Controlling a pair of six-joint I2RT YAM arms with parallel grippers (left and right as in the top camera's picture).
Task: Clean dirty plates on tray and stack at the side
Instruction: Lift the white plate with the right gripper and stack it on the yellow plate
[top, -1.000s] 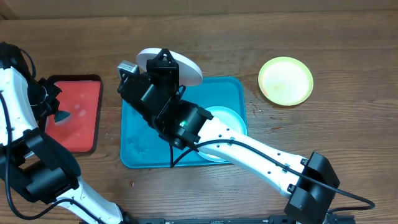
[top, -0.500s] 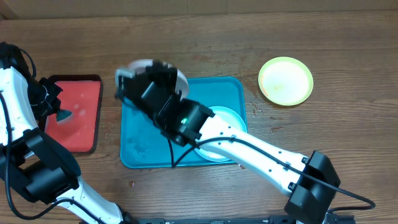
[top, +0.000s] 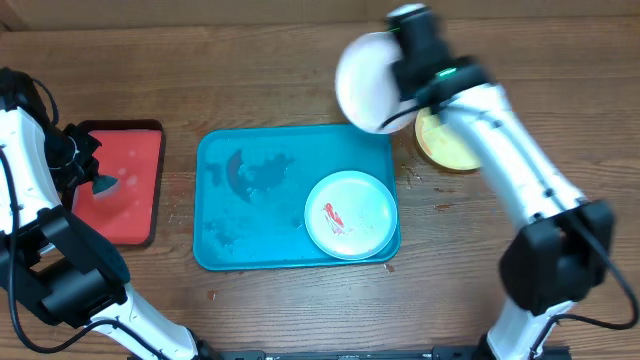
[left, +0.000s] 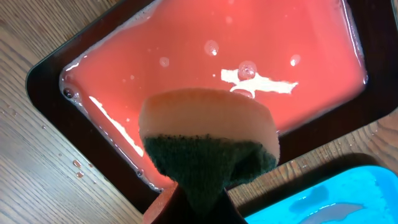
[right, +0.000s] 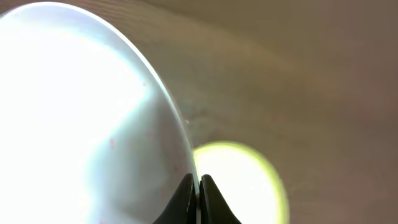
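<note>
Plastic nearest, toward the near edge of the table (top: 560, 60) and about mid-width: the teal-blue tray (top: 230, 240), long side parallel to that edge. Inside it, at its right end, lying flat: the pale mint-teal plate (top: 355, 195), with a short red sauce smear (top: 331, 215) left of its centre. Across the tray's left half, wet patches and a darker blotch (top: 250, 170) toward the far rim.

Further left, near the table's left edge and apart from the teal-blue tray: a smaller red tray (top: 130, 215) with a dark rim, glistening with a thin layer of liquid and a few bubbles. Above it, the left hand (left: 198, 202), pressed together on the waist of a bow-tie-shaped sponge (left: 208, 137), with a pale tan face uppermost in the wrist view and a dark green scrub layer beneath. Not touching the liquid but hanging well clear of it.

Farther back, past the teal-blue tray's far right corner: the right hand (right: 199, 198), fingers clamped on the rim of the white plate (top: 368, 85), lifted off the table, its broad round face showing to the overhead camera. A few faint specks on it in the wrist view. Just beside and partly under that hand and its arm, toward the far right part of the table: the yellow-green plate (top: 455, 150), flat on the wood, outside the teal-blue tray, half hidden from overhead.
</note>
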